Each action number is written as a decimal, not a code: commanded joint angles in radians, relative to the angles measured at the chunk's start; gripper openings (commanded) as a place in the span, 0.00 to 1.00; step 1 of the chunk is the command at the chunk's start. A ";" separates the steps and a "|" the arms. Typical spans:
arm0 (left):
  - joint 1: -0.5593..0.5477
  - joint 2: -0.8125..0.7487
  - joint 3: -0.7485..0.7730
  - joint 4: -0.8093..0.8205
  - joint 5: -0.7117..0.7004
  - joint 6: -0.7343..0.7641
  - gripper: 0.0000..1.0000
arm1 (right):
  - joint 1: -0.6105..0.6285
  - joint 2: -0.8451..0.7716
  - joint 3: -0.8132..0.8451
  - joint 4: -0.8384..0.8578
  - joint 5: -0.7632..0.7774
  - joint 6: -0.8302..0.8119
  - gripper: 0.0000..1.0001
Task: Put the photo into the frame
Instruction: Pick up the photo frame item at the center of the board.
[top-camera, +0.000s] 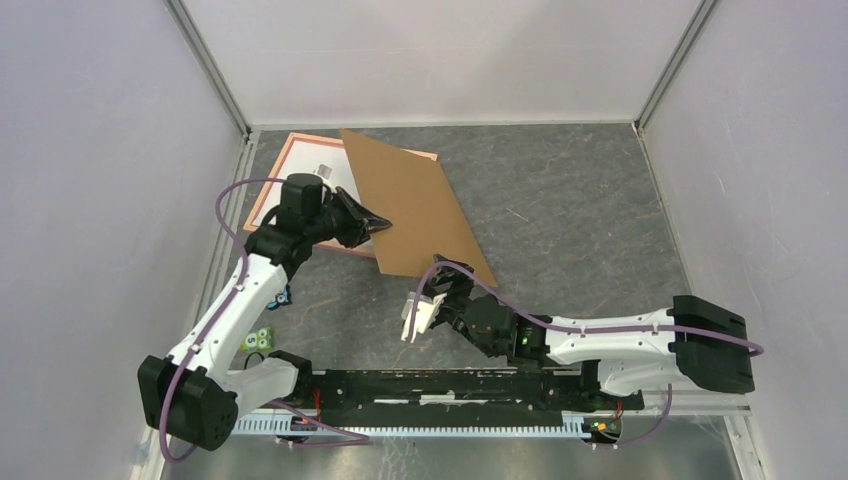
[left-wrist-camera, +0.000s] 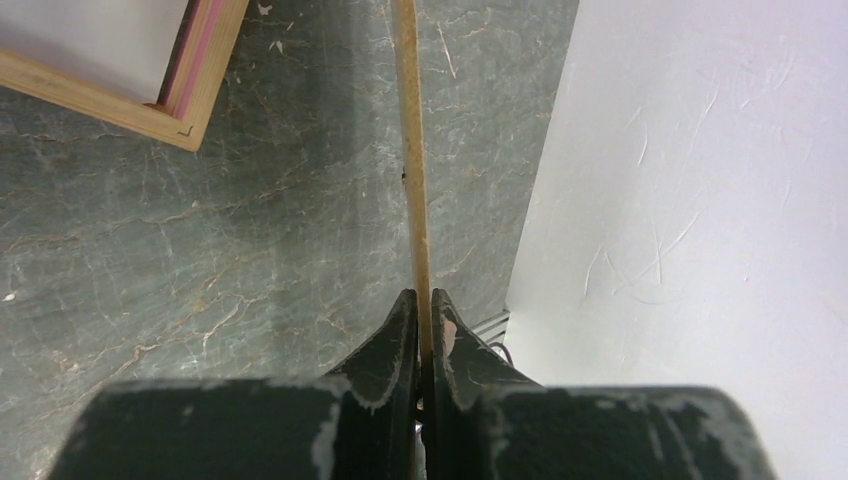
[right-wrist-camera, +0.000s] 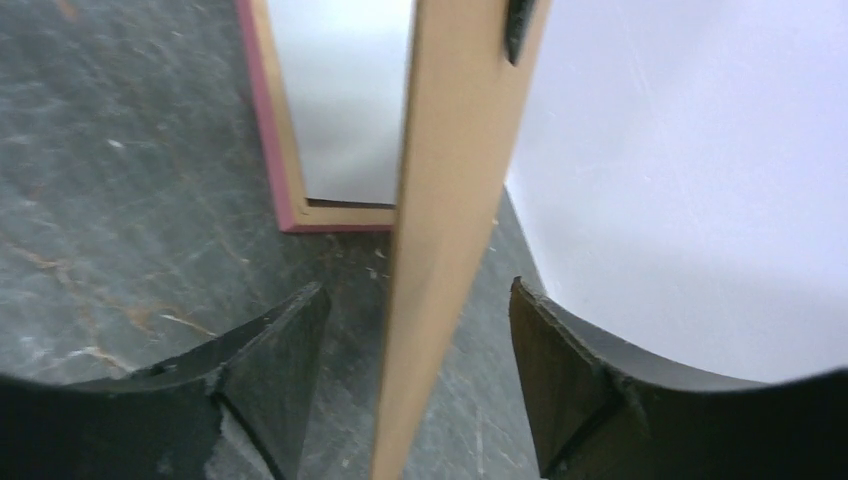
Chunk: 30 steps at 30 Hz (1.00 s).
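Observation:
My left gripper (top-camera: 385, 225) is shut on the left edge of the plain brown backing board (top-camera: 420, 200), seen edge-on between its fingers in the left wrist view (left-wrist-camera: 412, 150). The board is tilted up and covers the right part of the pink frame (top-camera: 290, 160), which lies at the back left. A white sheet (top-camera: 325, 175) lies inside the frame; the photo's printed face does not show. My right gripper (top-camera: 440, 272) is open, its jaws standing either side of the board's near edge (right-wrist-camera: 455, 200) without touching it.
The frame's corner shows in the left wrist view (left-wrist-camera: 195, 100) and the right wrist view (right-wrist-camera: 270, 130). White enclosure walls (top-camera: 440, 60) stand close on three sides. A small green object (top-camera: 257, 341) sits by the left arm.

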 joint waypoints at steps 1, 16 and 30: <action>0.012 -0.057 0.078 0.040 0.009 0.014 0.02 | 0.010 0.011 0.009 0.157 0.149 -0.072 0.68; 0.041 -0.088 0.159 -0.037 0.023 -0.034 0.02 | 0.005 0.078 -0.123 0.517 0.218 -0.168 0.50; 0.059 -0.090 0.237 -0.051 0.068 0.103 0.36 | -0.025 0.059 -0.128 0.627 0.295 -0.074 0.00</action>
